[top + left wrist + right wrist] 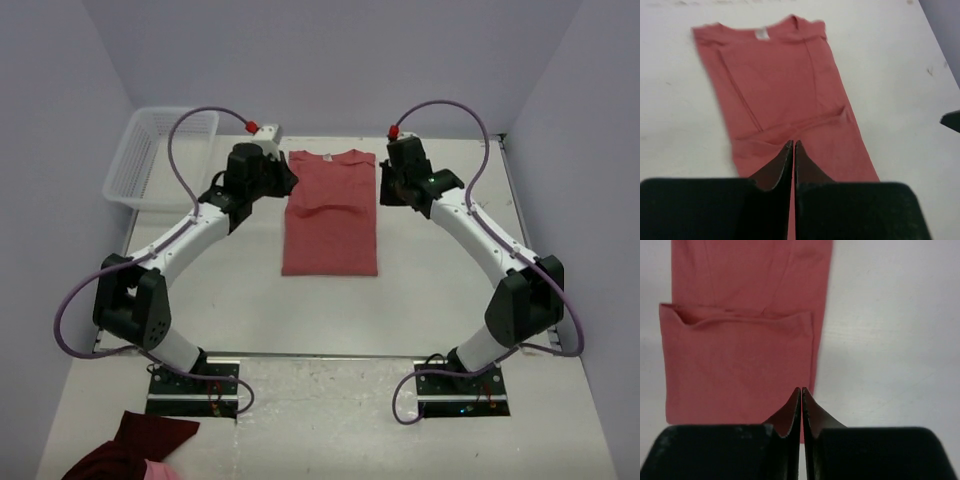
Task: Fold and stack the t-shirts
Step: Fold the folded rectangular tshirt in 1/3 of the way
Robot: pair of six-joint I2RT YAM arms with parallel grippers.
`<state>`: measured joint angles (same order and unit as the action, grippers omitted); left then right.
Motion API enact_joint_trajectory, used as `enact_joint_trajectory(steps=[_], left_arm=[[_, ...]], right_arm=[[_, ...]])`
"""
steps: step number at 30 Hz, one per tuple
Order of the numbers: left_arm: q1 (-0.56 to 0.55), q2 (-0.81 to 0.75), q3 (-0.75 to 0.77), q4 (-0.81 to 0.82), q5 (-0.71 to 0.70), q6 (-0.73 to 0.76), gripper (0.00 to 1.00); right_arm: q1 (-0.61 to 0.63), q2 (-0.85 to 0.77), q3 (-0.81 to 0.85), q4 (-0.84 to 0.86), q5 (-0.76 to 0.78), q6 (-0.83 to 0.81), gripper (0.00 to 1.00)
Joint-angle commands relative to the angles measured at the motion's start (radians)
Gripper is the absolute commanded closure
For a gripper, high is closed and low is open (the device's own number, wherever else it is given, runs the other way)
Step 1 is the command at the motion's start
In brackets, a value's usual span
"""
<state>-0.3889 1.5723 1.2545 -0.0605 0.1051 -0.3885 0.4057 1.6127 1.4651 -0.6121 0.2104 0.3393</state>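
One salmon-red t-shirt (pixel 330 215) lies flat in the middle of the table, its sides folded in to make a long rectangle, collar at the far end. My left gripper (pixel 284 181) hovers at its far left edge and my right gripper (pixel 387 188) at its far right edge. In the left wrist view the shirt (pixel 780 85) shows its white neck label (pixel 761 34); the left gripper (pixel 792 143) is shut and empty above the cloth. In the right wrist view the right gripper (pixel 801 389) is shut and empty over the shirt's (pixel 740 355) edge.
A white mesh basket (pixel 160 150) stands at the far left corner. A dark maroon cloth bundle with a pink patch (pixel 135 450) lies at the near left, in front of the left arm's base. Purple cables loop above both arms.
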Motion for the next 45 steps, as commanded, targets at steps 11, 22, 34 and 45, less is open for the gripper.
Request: enact_joint_trajectory(steps=[11,22,34,45], left_arm=[[-0.097,0.255,-0.123,0.268,0.315,-0.072,1.0],[-0.09,0.517,0.146,0.215,0.335,-0.041,1.0],[-0.048,0.742,0.355,0.166,0.396,-0.027,1.0],[-0.062,0.533,0.191,0.185,0.268,0.025,1.0]], right_arm=[[0.076,0.11,-0.29,0.173,-0.253,0.122,1.0],[0.11,0.153,-0.357,0.207,-0.246,0.159,1.0],[0.122,0.118,-0.497,0.241,-0.192,0.219,1.0],[0.145,0.107,-0.531,0.247,-0.161,0.268,1.0]])
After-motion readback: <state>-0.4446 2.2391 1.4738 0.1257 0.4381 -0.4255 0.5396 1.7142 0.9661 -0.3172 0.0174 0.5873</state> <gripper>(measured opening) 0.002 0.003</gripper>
